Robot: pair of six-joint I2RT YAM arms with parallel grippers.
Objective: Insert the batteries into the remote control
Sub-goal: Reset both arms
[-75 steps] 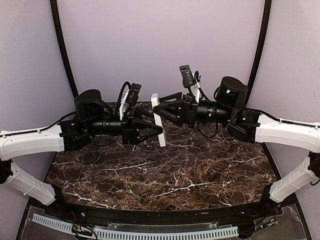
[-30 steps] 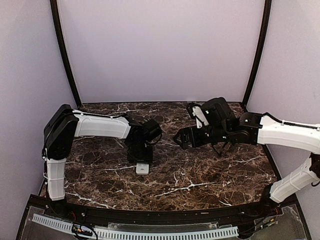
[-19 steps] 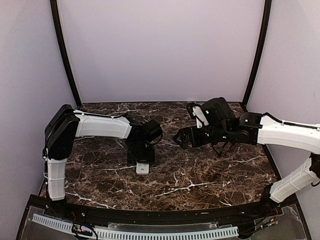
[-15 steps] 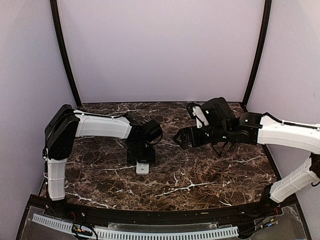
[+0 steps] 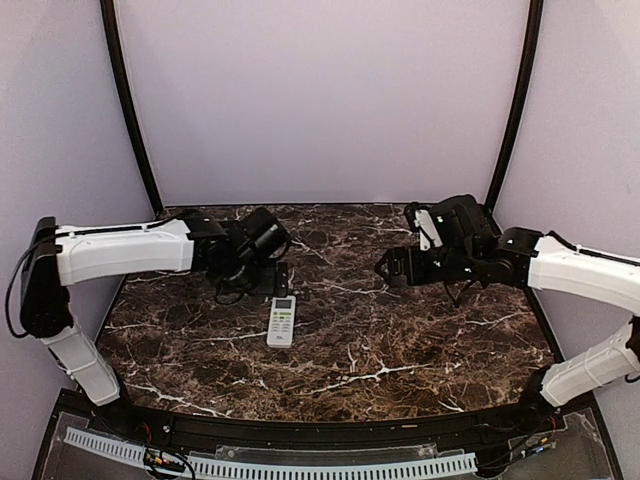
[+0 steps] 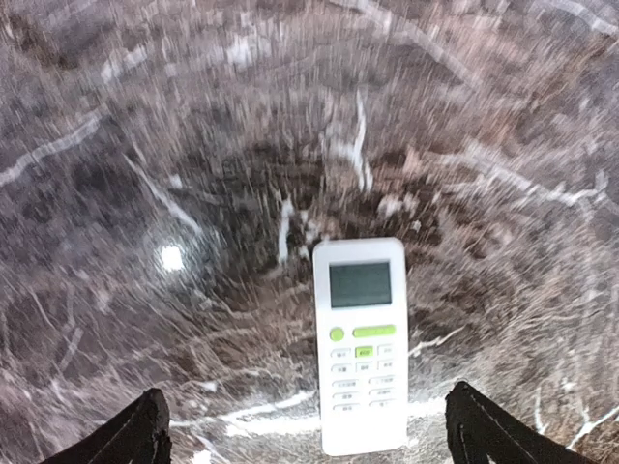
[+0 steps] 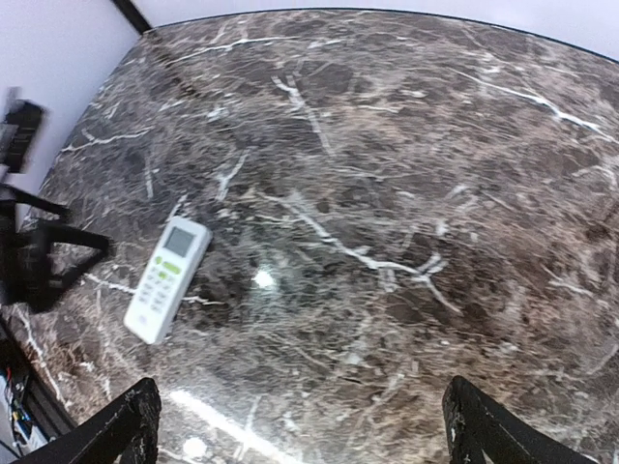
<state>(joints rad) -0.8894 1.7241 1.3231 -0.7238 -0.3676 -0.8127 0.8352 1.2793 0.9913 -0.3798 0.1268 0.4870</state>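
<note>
A white remote control (image 5: 283,321) lies flat and face up on a dark marble table (image 5: 420,350), its display and buttons showing. The left hand (image 5: 283,279) hovers just behind the remote, fingers spread wide and holding nothing. The right hand (image 5: 388,268) hangs well to the remote's right, fingers also apart and empty. No batteries show anywhere around the remote, and its back is hidden. Loading looks finished and the remote set down, though that cannot be confirmed.
</note>
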